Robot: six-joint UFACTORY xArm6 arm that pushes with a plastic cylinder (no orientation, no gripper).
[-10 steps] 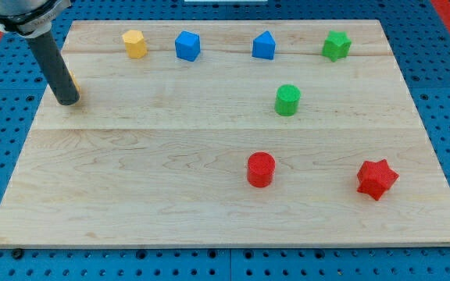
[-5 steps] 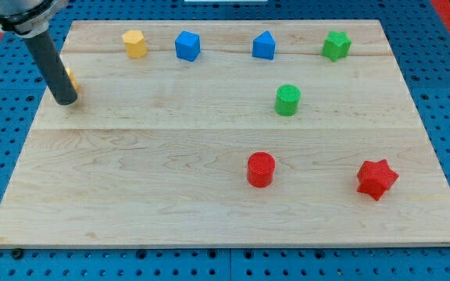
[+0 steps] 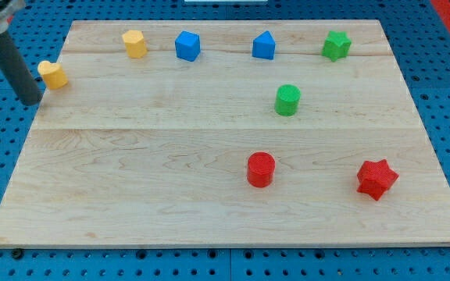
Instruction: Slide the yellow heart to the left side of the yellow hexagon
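You saw my tip (image 3: pixel 32 101) at the tabletop's (image 3: pixel 209 195) left edge, just left of the yellow heart (image 3: pixel 52 74); the yellow hexagon (image 3: pixel 134 44) sat upper-right. My gripper was in view.

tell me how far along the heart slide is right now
Mostly done by position: the yellow heart already sits to the view's left of the yellow hexagon, though lower and well apart. My tip rests just left of and below the heart, near the board's left edge. Left: possibly nudging the heart up level with the hexagon.
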